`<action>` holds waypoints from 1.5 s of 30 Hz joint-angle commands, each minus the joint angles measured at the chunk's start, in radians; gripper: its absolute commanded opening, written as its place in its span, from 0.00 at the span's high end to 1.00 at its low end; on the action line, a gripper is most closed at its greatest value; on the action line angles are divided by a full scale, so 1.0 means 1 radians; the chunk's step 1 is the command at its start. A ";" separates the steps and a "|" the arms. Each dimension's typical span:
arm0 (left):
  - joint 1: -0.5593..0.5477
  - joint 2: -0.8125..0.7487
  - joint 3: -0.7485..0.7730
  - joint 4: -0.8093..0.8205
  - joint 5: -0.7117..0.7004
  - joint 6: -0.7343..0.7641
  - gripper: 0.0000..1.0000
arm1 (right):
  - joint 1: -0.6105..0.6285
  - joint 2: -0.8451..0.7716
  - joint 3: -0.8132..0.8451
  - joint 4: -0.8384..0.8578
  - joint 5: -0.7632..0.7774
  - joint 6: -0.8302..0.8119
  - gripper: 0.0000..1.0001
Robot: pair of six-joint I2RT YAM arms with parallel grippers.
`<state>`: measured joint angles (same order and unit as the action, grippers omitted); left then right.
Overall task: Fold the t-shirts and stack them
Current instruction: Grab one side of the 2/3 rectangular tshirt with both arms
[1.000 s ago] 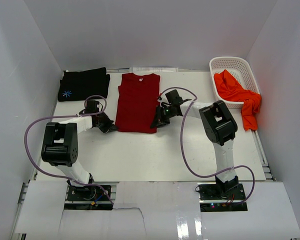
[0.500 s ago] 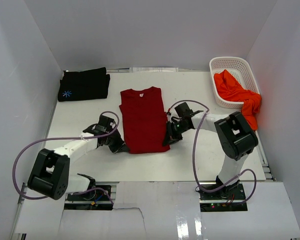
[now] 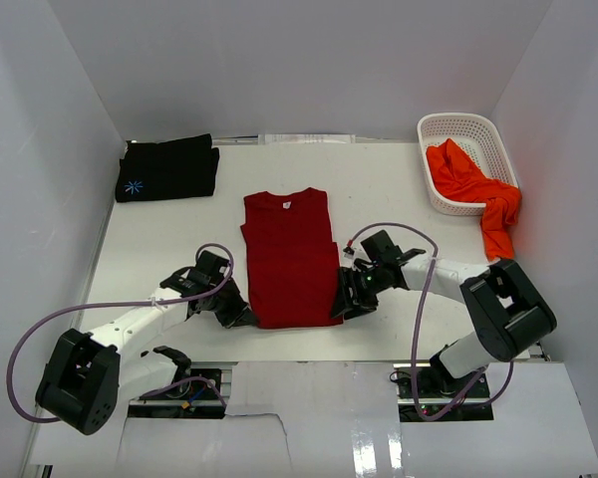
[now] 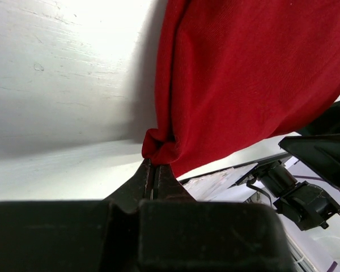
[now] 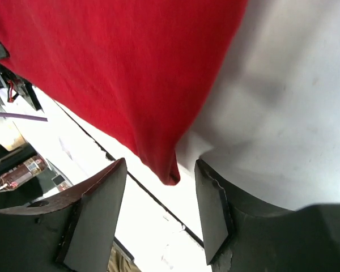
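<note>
**Overhead:** the dark red t-shirt (image 3: 289, 261) lies flat as a long, narrow rectangle in the middle of the white counter (image 3: 159, 234). Its collar points away from the arms and its hem runs close to the near edge. The left claw (image 3: 241, 317) sits at the shirt's near-left corner and the right claw (image 3: 343, 305) at its near-right corner. From up there, neither grip can be read.

**Wrist cameras:** the left one shows the left claw clamped tight on a bunched knot of the shirt's corner, with matte knit cloth fanning away from it in soft folds. The right one shows the right claw spread wide. Its flat grey pads (image 5: 96, 209) stand either side of the shirt's pointed corner, which hangs between them and appears to touch neither.

**Rest of the scene, overhead only:**
- A black t-shirt (image 3: 167, 169), folded square with a small blue print facing up, rests in the far-left corner, well apart from the red one.
- An orange-red t-shirt (image 3: 463, 177) is heaped in a white slotted plastic basket (image 3: 456, 121) at the far right, with one end spilling over the rim onto the counter.

Bare counter stretches on both sides of the red shirt and beyond its collar. Behind its hem only a thin strip remains before the edge. Plain white walls (image 3: 40, 149) close in on three sides, and purple cables (image 3: 40, 329) loop loosely beside each arm.
</note>
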<state>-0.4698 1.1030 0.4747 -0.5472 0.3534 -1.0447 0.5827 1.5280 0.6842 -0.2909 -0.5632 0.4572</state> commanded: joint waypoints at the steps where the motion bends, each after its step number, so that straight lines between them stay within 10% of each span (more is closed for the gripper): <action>1: -0.010 -0.026 -0.001 -0.011 -0.001 -0.015 1.00 | 0.000 -0.046 -0.081 0.029 0.077 0.031 0.41; 26: -0.020 -0.055 -0.024 -0.011 -0.025 -0.046 1.00 | 0.017 -0.313 -0.480 0.464 0.206 0.492 0.42; 45: -0.020 -0.060 -0.030 -0.011 -0.033 -0.048 1.00 | 0.039 -0.160 -0.554 0.677 0.192 0.546 0.71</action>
<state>-0.4862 1.0649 0.4522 -0.5491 0.3286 -1.0821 0.6067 1.3247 0.1799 0.4911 -0.4629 1.0302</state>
